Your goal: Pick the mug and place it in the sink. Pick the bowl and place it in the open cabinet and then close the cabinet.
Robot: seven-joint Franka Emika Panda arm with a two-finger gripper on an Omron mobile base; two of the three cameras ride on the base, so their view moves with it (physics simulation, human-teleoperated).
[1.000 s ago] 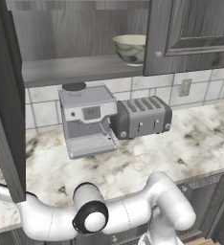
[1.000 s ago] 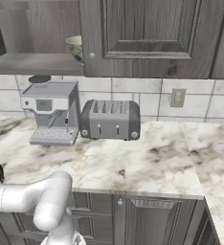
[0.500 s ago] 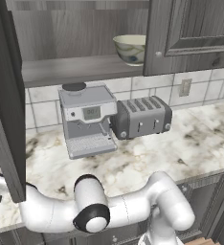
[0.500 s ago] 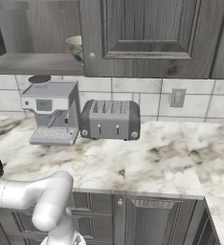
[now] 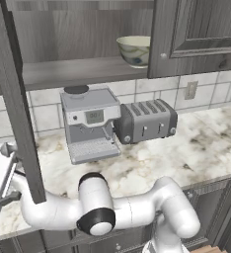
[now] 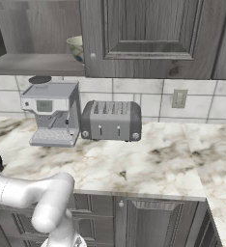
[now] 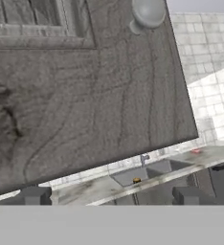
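The bowl point(image 5: 135, 50) sits on the shelf of the cabinet point(image 5: 68, 74), so placement appears complete. The gripper point(image 7: 111, 196), jaws fully spread and empty, faces the open door point(image 7: 85, 91), positioned to push it shut.

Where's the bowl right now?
The bowl sits on the open cabinet's shelf, at its right end above the toaster, half hidden by the closed door.

bowl point(image 6: 76, 47) half behind cabinet point(image 6: 148, 36) door
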